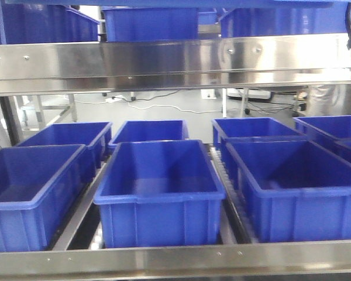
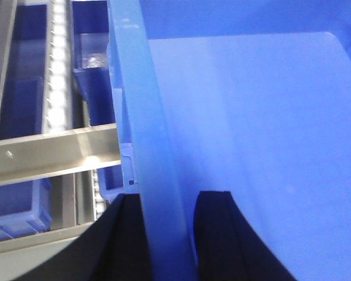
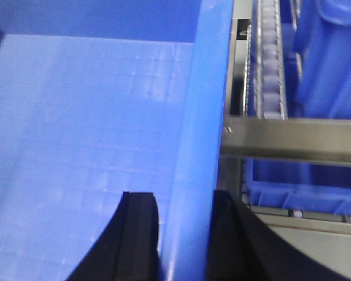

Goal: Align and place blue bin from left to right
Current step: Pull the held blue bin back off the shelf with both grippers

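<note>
Found blue bin (image 2: 251, 146) empty, left gripper (image 2: 168, 196) clamped on one wall, right gripper (image 3: 181, 196) on the opposite. Seen from front: empty darker bins (image 1: 161, 222) along shelf (image 1: 175, 260) front edge.

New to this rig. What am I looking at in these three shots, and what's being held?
It is a two-armed robot working at a stainless-steel roller rack. The front view faces the rack: rows of open dark-blue plastic bins sit on its lower shelf, and no arm shows. The other two views are taken from each wrist. The left gripper and right gripper each straddle a side wall of what looks like one lighter blue plastic bin, seemingly clamped on it.
</note>
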`<state>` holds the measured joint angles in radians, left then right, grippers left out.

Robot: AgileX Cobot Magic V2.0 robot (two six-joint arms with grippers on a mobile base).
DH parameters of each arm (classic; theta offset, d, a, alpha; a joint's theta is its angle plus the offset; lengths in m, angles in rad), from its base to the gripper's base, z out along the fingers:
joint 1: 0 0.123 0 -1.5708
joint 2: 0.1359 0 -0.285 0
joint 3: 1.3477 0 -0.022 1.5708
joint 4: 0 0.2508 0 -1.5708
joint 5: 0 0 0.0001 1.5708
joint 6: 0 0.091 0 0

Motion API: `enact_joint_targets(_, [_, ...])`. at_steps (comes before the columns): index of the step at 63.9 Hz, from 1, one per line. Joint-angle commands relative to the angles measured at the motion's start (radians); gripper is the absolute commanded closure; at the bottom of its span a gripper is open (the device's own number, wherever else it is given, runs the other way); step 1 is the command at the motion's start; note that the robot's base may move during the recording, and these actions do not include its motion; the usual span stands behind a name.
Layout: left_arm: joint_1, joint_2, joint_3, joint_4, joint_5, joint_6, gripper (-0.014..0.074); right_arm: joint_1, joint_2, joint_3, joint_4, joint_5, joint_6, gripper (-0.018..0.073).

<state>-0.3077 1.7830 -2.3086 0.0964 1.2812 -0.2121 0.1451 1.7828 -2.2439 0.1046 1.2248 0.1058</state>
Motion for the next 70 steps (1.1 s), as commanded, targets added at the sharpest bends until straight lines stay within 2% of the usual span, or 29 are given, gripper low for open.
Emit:
enact_joint_targets(1, [0.001, -0.029, -0.017, 0.03, -0.06, 0.02, 0.0707, -0.004, -0.027, -0.023, -0.032, -0.103, -0.021, 0.0713])
enact_joint_targets(70, [0.001, -0.029, -0.017, 0.03, -0.06, 0.02, 0.0707, -0.004, -0.027, -0.023, -0.032, -0.103, -0.021, 0.0713])
